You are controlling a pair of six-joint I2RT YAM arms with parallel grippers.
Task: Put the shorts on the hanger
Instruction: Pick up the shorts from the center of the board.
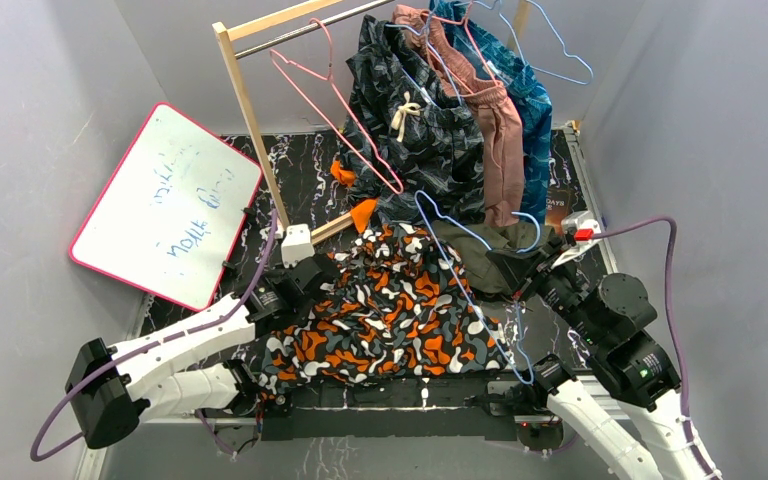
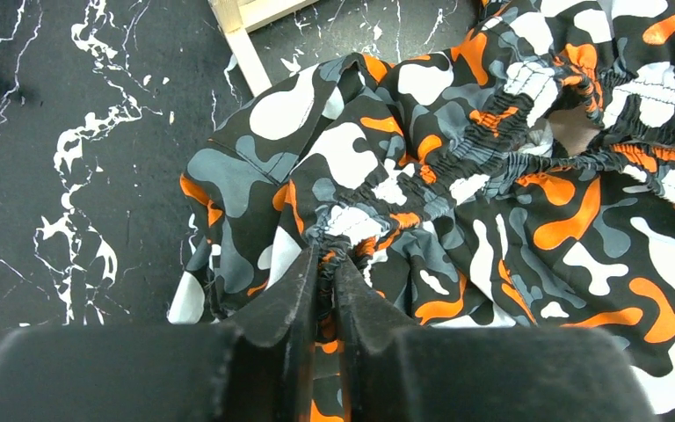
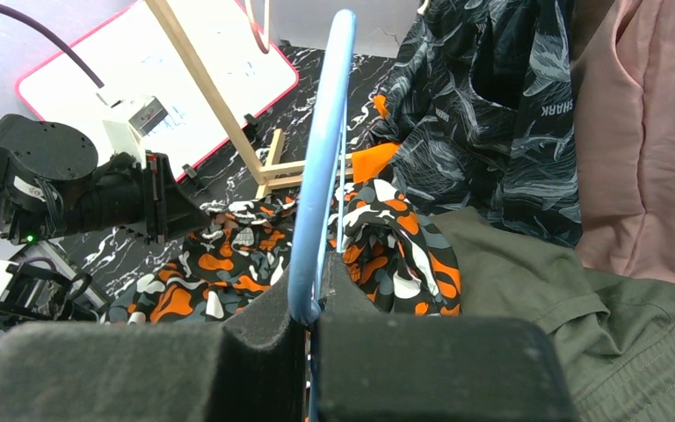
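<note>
The camouflage shorts (image 1: 390, 310) lie spread on the black marble table between both arms. My left gripper (image 1: 328, 270) is at their left edge, shut on the gathered elastic waistband (image 2: 378, 189), which bunches up between the fingertips of the left gripper (image 2: 325, 257). The light-blue wire hanger (image 1: 460, 283) slants across the right side of the shorts. My right gripper (image 1: 508, 268) is shut on that wire. In the right wrist view the hanger (image 3: 321, 158) rises out of the right gripper (image 3: 321, 294), with the shorts (image 3: 228, 259) lying beyond it.
Plain olive shorts (image 3: 536, 281) lie just right of the camouflage pair. A wooden rack (image 1: 245, 90) behind carries pink hangers (image 1: 330, 110), dark patterned shorts (image 1: 410, 130), a pink garment (image 1: 495, 130) and a blue one (image 1: 532, 100). A whiteboard (image 1: 165, 205) leans at left.
</note>
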